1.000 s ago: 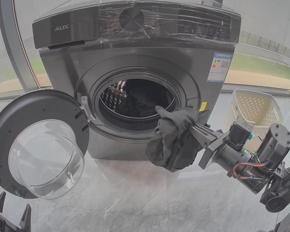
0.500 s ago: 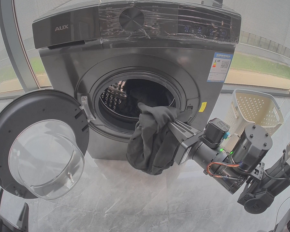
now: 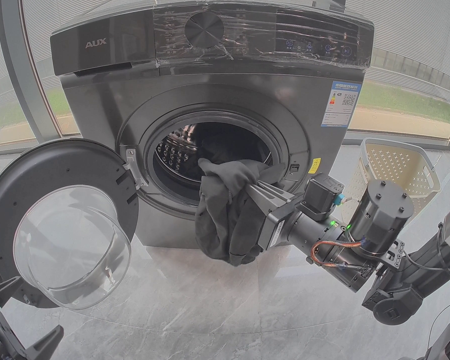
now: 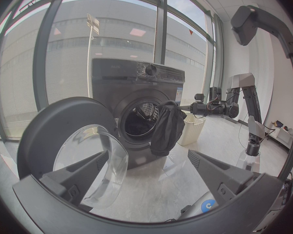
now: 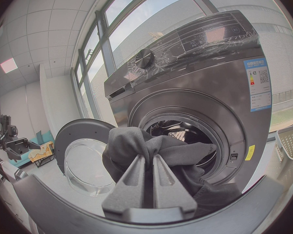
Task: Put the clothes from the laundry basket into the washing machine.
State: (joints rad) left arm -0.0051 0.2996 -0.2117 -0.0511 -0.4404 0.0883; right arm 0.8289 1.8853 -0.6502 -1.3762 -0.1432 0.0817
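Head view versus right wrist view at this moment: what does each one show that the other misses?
Head view adds: the whole hanging length of the dark garment, draped below the drum opening in front of the machine; the left gripper, open, low near the door; and the inside of the laundry basket. Right wrist view adds: a close look at the right gripper, fingers shut on a bunched fold. Both share: the washing machine, its door open, and the garment at the drum mouth.
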